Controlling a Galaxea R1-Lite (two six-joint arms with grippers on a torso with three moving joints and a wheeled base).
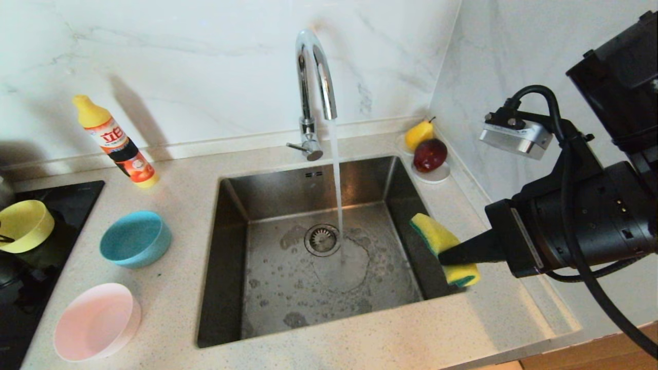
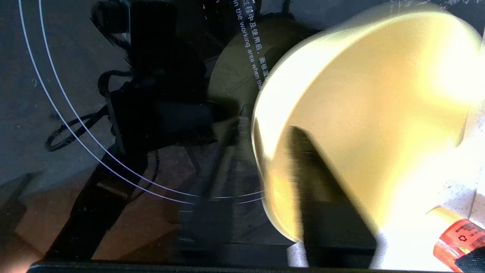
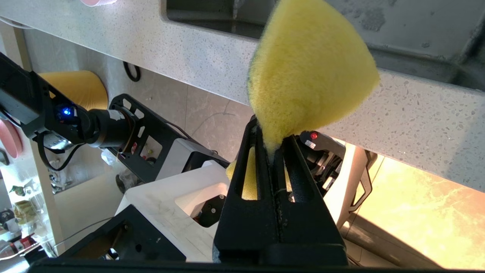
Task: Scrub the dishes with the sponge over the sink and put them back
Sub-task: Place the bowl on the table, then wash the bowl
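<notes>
The yellow bowl (image 1: pixel 23 226) stands on the black cooktop at the far left. My left gripper (image 2: pixel 269 123) is open astride its rim (image 2: pixel 261 113). One finger (image 2: pixel 322 197) is inside the bowl and the other, blurred, is outside, each with a small gap to the wall. The light blue bowl (image 1: pixel 134 239) and the pink bowl (image 1: pixel 96 321) stand on the counter left of the sink (image 1: pixel 318 185). My right gripper (image 1: pixel 444 257) (image 3: pixel 271 140) is shut on the tail of the yellow and green sponge (image 1: pixel 437 236) (image 3: pixel 307 68), held above the sink's right edge.
Water (image 1: pixel 336 169) runs from the chrome tap (image 1: pixel 313 77) onto the sink floor beside the drain (image 1: pixel 322 239). A detergent bottle (image 1: pixel 118 144) stands at the back left. A white saucer (image 1: pixel 434 177) with a pear and a red fruit sits in the back right corner.
</notes>
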